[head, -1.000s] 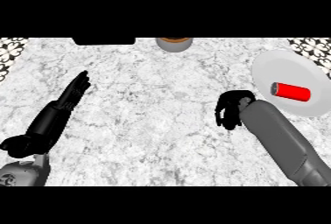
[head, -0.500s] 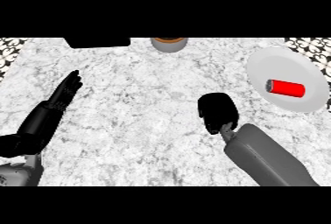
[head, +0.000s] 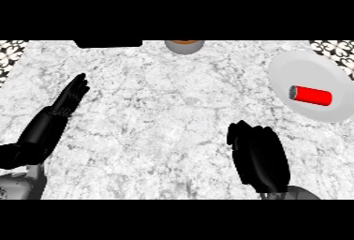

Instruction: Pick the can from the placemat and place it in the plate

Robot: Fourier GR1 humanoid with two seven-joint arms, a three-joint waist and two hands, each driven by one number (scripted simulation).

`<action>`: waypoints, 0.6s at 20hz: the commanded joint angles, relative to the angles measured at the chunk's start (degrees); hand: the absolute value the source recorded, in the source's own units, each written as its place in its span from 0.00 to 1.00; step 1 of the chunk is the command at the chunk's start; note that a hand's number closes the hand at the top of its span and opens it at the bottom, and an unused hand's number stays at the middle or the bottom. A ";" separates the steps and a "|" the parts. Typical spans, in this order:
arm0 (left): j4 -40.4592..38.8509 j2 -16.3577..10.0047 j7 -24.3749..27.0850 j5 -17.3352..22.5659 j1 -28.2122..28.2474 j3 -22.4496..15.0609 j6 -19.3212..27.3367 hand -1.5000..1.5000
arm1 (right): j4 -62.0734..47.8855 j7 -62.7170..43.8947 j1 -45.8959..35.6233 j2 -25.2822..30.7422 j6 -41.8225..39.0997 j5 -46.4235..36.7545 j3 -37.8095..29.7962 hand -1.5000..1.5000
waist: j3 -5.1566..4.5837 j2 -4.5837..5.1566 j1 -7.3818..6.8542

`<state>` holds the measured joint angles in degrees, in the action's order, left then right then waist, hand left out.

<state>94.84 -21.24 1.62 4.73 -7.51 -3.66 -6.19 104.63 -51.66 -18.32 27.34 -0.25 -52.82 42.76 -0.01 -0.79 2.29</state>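
Note:
The red can [head: 311,95] lies on its side in the white plate [head: 301,70] at the right edge of the marble counter. My right hand [head: 260,156] is low in the view, left of and below the plate, well apart from the can, its fingers straight and holding nothing. My left hand [head: 61,109] rests open at the left side, fingers pointing up. A dark placemat [head: 107,43] shows only as a strip at the top edge.
A round brown-topped container [head: 184,46] sits at the top edge, right of the placemat. Patterned tile shows at the top corners [head: 12,47]. Bare marble counter [head: 166,122] spreads between my two hands.
My right hand has drawn back from the plate, moving down, and its fingers have straightened. The can stays lying in the plate. The left hand has barely moved.

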 commanded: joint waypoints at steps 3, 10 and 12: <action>1.32 -0.10 -1.94 0.04 -0.95 0.72 -0.85 0.50 | 17.36 -6.70 7.95 7.35 -0.58 -6.62 -4.89 1.00 | 0.00 0.39 -1.08; 0.78 2.59 -0.24 -1.79 -1.22 0.00 -2.00 0.50 | 12.62 2.46 10.58 8.90 2.65 -6.29 -17.09 1.00 | 0.03 0.76 -2.18; -0.23 3.45 -2.39 -2.52 -2.53 -0.65 -1.92 0.50 | 12.85 5.66 13.39 9.79 4.65 -3.20 -21.29 1.00 | 0.04 0.76 -1.93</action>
<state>95.07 -18.84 0.48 3.13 -9.28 -3.94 -7.67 117.95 -50.93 -8.91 35.34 1.32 -57.99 27.80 0.00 -0.11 0.45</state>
